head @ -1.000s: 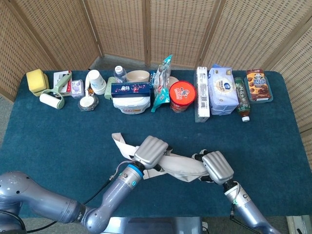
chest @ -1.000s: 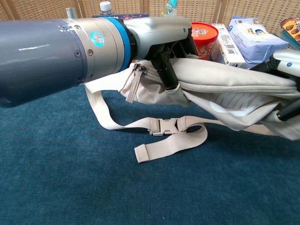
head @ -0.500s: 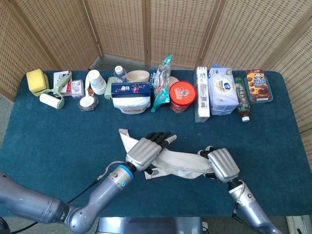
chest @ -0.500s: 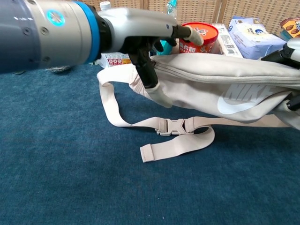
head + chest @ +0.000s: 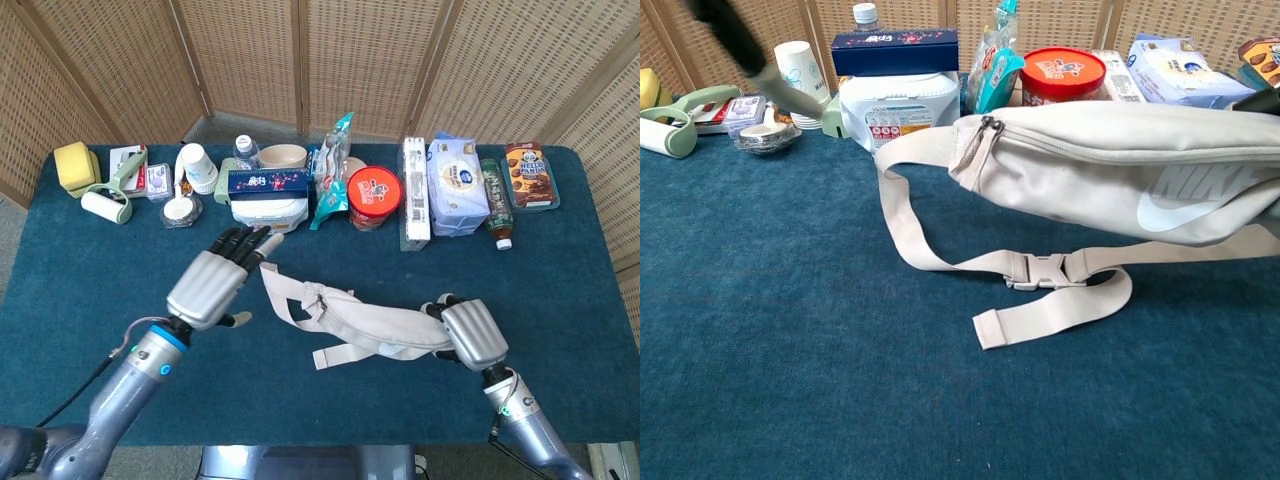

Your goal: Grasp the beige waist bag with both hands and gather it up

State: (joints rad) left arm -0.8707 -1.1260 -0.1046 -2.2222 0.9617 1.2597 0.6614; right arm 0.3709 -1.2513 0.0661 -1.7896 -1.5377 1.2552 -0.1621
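Lying lengthwise left-to-right, waist bag [image 5: 375, 326], right hand [image 5: 472, 334] gripping its end, left hand [image 5: 213, 281] spread, apart.

The word "NIKE" with a swoosh beneath it is printed in pale letters on the side of the beige waist bag [image 5: 1120, 180]. "HELLO PANDA" can be made out on the brown snack box [image 5: 529, 173] at the far right of the row. Other package labels are too small to be read.
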